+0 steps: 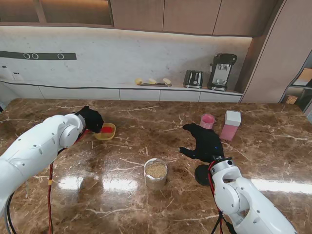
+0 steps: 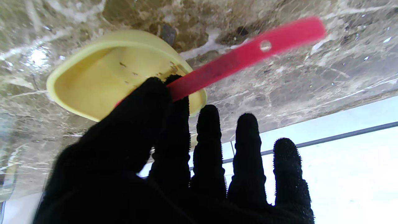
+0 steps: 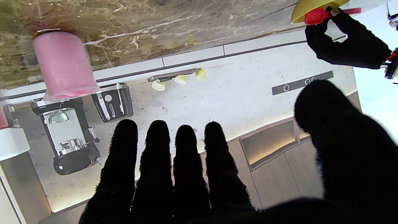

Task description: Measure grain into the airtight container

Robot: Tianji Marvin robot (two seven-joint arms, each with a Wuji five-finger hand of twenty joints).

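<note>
So over on our left side, our left hand (image 1: 91, 119) is pinching the red scoop (image 2: 245, 56) between thumb and index finger, with the other three fingers (image 2: 247, 155) sticking out straight and a bit apart, touching nothing. The scoop's bowl end is sitting in the yellow bowl (image 1: 106, 131), and in the left wrist view its flat handle is running long and straight out past the bowl's rim, away from the thumb, a small hole partway along it. That bowl is looking nearly bare inside, just a few specks of grain. Moving toward the middle, the clear round container (image 1: 155, 173) is standing upright nearer to us than the bowl, grain lying in it. Then our right hand (image 1: 204, 142) is hovering flat over the marble table (image 1: 146, 117), four fingers (image 3: 186, 161) side by side and extended, thumb swung out wide, holding nothing. Just past it we're seeing one pink cup (image 1: 207, 121) and, right of that, one pink canister with a white lid (image 1: 230, 125), both upright. Count-wise: one scoop, one bowl, one clear container, one cup, one canister.
</note>
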